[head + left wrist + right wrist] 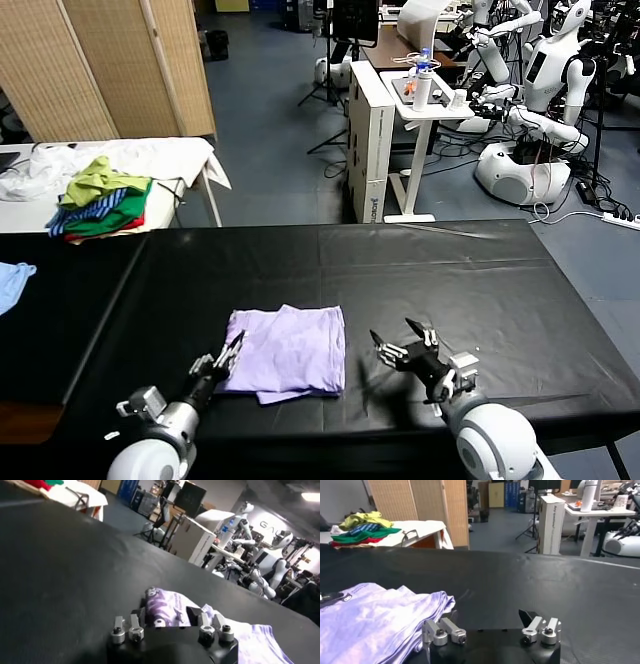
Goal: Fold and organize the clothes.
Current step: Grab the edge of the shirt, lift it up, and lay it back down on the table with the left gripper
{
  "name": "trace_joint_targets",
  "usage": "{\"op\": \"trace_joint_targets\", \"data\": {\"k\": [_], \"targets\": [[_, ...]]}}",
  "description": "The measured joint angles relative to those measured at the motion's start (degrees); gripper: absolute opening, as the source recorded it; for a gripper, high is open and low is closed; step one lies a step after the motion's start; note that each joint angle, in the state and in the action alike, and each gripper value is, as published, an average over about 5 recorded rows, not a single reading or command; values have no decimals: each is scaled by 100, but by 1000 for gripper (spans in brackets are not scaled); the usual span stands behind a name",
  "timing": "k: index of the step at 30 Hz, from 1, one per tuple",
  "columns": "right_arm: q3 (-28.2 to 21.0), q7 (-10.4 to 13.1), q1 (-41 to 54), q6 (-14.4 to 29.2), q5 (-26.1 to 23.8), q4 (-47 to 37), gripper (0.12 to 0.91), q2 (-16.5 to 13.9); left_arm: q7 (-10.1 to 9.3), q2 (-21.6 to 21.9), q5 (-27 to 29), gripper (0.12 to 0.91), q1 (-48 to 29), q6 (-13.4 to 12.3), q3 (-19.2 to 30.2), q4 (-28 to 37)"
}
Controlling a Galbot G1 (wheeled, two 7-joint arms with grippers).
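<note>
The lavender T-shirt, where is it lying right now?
In the head view the lavender T-shirt lies folded on the black table near its front edge, between the left end effector at its corner and the right end effector beside it.

You face a black tabletop (450, 270) on a grey-blue floor (270, 110). Behind it on your left stands a woven folding screen (110, 60) and a white-covered side table (170, 160) bearing a coloured pile of garments (100, 200). Ahead stands a white desk (420, 110), with white humanoid robots (540, 90) parked to its right.
</note>
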Motion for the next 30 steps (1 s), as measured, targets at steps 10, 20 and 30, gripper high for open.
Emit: {"op": "trace_joint_targets", "data": {"k": [10, 20, 30], "targets": [[1, 0, -35, 10, -56, 7, 907, 48, -40, -68, -416, 193, -47, 173, -4, -2], [66, 0, -116, 40, -118, 38, 907, 53, -167, 213, 820, 170, -13, 9, -114, -208], [106, 5, -145, 56, -136, 38, 907, 104, -150, 1384, 2110, 170, 353, -254, -792, -438]]}}
